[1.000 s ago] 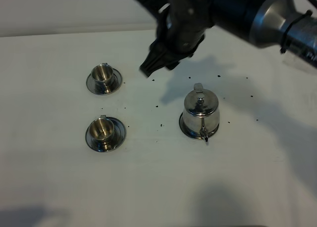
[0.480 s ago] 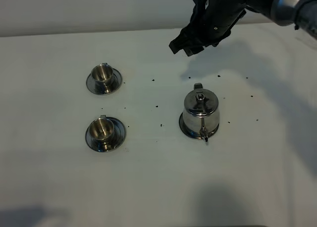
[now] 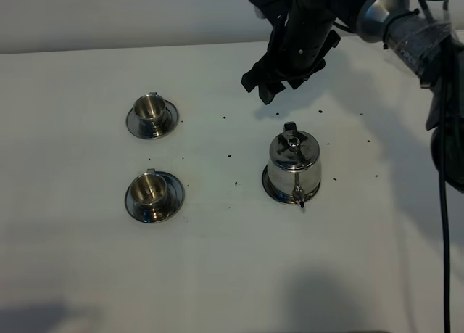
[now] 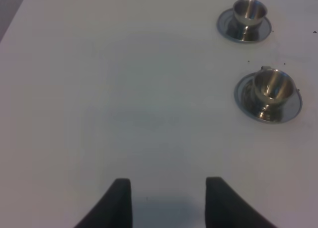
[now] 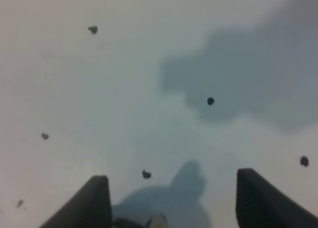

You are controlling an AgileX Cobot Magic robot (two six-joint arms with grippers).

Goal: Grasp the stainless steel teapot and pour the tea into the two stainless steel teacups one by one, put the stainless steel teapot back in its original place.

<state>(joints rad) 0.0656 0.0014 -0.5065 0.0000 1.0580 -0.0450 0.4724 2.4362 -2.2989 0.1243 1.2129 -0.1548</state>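
The stainless steel teapot (image 3: 292,166) stands upright on the white table, right of centre, with its spout toward the front edge. The two stainless steel teacups sit on saucers to its left, one farther back (image 3: 151,114) and one nearer (image 3: 151,191). Both also show in the left wrist view (image 4: 250,13) (image 4: 271,86). My right gripper (image 3: 259,86) hovers open and empty behind the teapot, apart from it. In the right wrist view its fingers (image 5: 97,200) stand wide apart above the table. My left gripper (image 4: 169,200) is open and empty over bare table, well short of the cups.
Small dark specks (image 3: 230,157) are scattered on the white table (image 3: 217,275) between the cups and the teapot, and also show in the right wrist view (image 5: 210,101). The right arm's cable (image 3: 444,202) hangs down at the right edge.
My right gripper has moved down and slightly right, behind the teapot. The teapot and the cups have not moved.
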